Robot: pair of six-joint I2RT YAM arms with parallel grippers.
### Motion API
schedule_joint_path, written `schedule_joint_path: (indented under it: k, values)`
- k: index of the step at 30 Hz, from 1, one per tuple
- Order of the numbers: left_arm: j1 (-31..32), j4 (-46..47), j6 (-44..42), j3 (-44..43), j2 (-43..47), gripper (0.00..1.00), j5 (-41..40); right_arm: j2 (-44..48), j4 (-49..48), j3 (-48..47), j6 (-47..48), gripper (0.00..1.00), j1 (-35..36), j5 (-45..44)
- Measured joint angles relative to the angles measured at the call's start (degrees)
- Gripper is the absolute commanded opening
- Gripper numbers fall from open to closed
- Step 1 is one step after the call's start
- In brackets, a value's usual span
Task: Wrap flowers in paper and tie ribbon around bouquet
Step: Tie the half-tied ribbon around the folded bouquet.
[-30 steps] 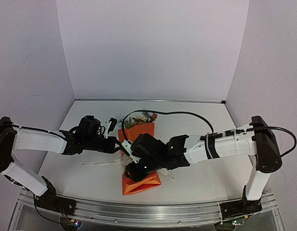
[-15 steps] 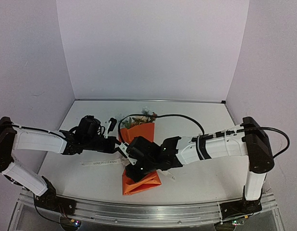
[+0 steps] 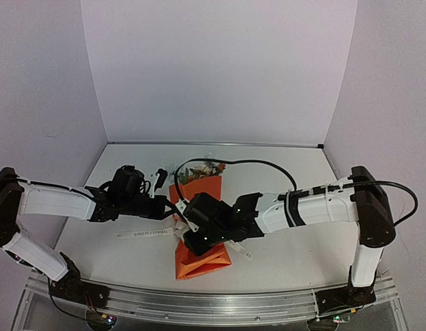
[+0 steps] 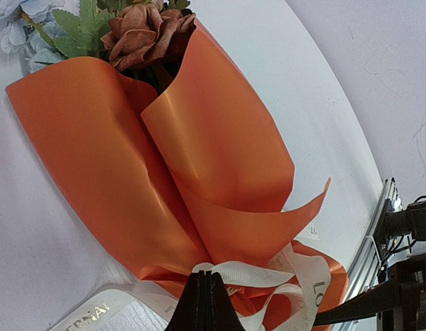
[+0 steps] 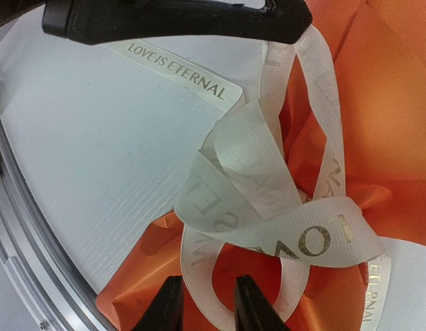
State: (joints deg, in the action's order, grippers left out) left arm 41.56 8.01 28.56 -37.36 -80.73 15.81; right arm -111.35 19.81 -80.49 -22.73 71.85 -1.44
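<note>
Lying on the worktop point(image 3: 282, 172) toward its near edge: orange paper-cone bouquet point(image 4: 199, 172), cream printed fabric ribbon point(image 5: 268, 234) looped at its waist. Left gripper point(image 4: 205, 283) pinches ribbon; right gripper point(image 5: 208, 281), jaws just narrowed, straddles a loop; knot likely unfinished.

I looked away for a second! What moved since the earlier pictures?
The right end effector edged slightly left over the bouquet; nothing was visibly grabbed or dropped. The left end effector stayed pinched on the ribbon, and bouquet and ribbon lay as before.
</note>
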Motion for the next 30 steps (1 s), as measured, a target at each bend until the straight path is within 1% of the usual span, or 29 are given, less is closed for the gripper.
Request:
schedule_joint_path:
  k: [6, 12, 19, 20, 21, 23, 27, 30]
  values:
    - [0.0, 0.0, 0.0, 0.0, 0.0, 0.00, 0.0, 0.0, 0.5, 0.0, 0.5, 0.33, -0.1, 2.7]
    - [0.0, 0.0, 0.0, 0.0, 0.0, 0.00, 0.0, -0.3, 0.7, 0.0, 1.0, 0.27, -0.1, 3.6]
    - [0.0, 0.0, 0.0, 0.0, 0.0, 0.00, 0.0, -0.8, 0.8, 0.0, 1.3, 0.18, -0.1, 1.9]
    - [0.0, 0.0, 0.0, 0.0, 0.0, 0.00, 0.0, -0.9, 0.8, 0.0, 1.3, 0.19, -0.1, 1.8]
    - [0.0, 0.0, 0.0, 0.0, 0.0, 0.00, 0.0, -1.1, 0.8, 0.0, 1.2, 0.25, -0.1, 1.7]
    - [0.0, 0.0, 0.0, 0.0, 0.0, 0.00, 0.0, -1.2, 0.9, 0.0, 1.3, 0.30, -0.1, 1.7]
    - [0.0, 0.0, 0.0, 0.0, 0.0, 0.00, 0.0, -1.2, 0.8, 0.0, 1.4, 0.32, -0.1, 1.8]
    - [0.0, 0.0, 0.0, 0.0, 0.0, 0.00, 0.0, -1.2, 0.8, 0.0, 1.4, 0.28, -0.1, 1.8]
